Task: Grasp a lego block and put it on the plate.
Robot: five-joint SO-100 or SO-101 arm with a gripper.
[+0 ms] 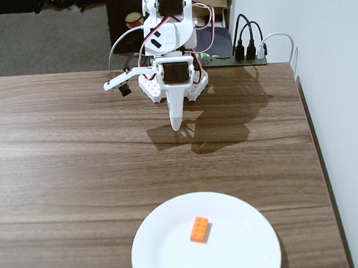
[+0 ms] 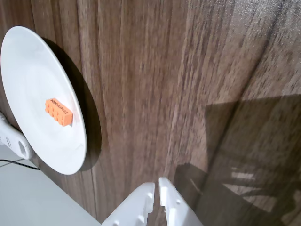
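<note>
The orange lego block (image 1: pixel 200 229) lies on the white plate (image 1: pixel 173 254) at the table's front edge, a little behind the plate's middle. In the wrist view the block (image 2: pixel 59 112) lies on the plate (image 2: pixel 28 61) at the left. My white gripper (image 1: pixel 176 123) hangs near the arm's base at the back of the table, far from the plate, pointing down. Its jaws are shut and empty, the fingertips together (image 2: pixel 156 184) above bare wood.
The arm's base (image 1: pixel 173 80) stands at the table's back edge. A power strip with plugs and cables (image 1: pixel 246 49) lies behind it at the right. The table's right edge (image 1: pixel 322 174) runs along a white wall. A white object (image 2: pixel 14 139) shows beside the plate in the wrist view.
</note>
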